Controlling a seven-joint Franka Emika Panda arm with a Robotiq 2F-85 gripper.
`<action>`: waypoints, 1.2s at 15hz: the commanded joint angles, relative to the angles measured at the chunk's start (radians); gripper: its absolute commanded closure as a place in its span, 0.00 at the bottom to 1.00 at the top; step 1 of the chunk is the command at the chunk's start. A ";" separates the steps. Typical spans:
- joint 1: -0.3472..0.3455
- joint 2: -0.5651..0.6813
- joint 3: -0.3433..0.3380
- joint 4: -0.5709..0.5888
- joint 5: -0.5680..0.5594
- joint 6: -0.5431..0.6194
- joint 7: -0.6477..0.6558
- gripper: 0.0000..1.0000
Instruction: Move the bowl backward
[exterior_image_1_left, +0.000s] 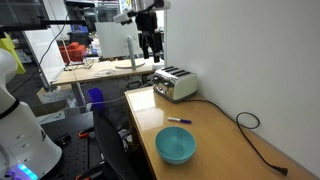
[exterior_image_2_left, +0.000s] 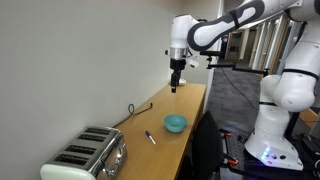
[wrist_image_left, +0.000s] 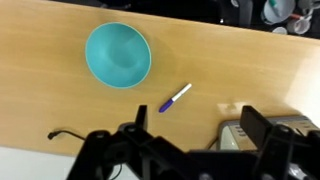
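A long, light wooden desk (exterior_image_1_left: 215, 140) runs along a plain white wall (exterior_image_2_left: 80, 60). Workbenches and lab equipment crowd the room beyond it. A silver toaster (exterior_image_1_left: 175, 83) sits at one end of the desk, close to the wall. A black cable (exterior_image_1_left: 250, 130) leads away from the toaster along the wall side of the desk and curls into a loop. A purple pen (exterior_image_1_left: 180, 119) lies flat just past the toaster. The teal bowl (exterior_image_1_left: 175, 146) stands upright beyond the pen, well apart from the toaster and nearer the desk's open edge than the wall. Nothing can be seen inside the bowl. A white arm (exterior_image_2_left: 215, 30) reaches in from the side and hangs high above the desk. In the wrist view the fingers (wrist_image_left: 260, 132) are spread wide, hold nothing and touch nothing, with the bowl, pen and toaster all lying below them.
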 joint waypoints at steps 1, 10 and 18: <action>-0.020 0.080 -0.019 -0.054 0.009 0.073 0.047 0.00; -0.048 0.350 -0.072 -0.151 0.036 0.383 0.031 0.00; -0.086 0.624 -0.099 -0.049 0.047 0.528 -0.006 0.00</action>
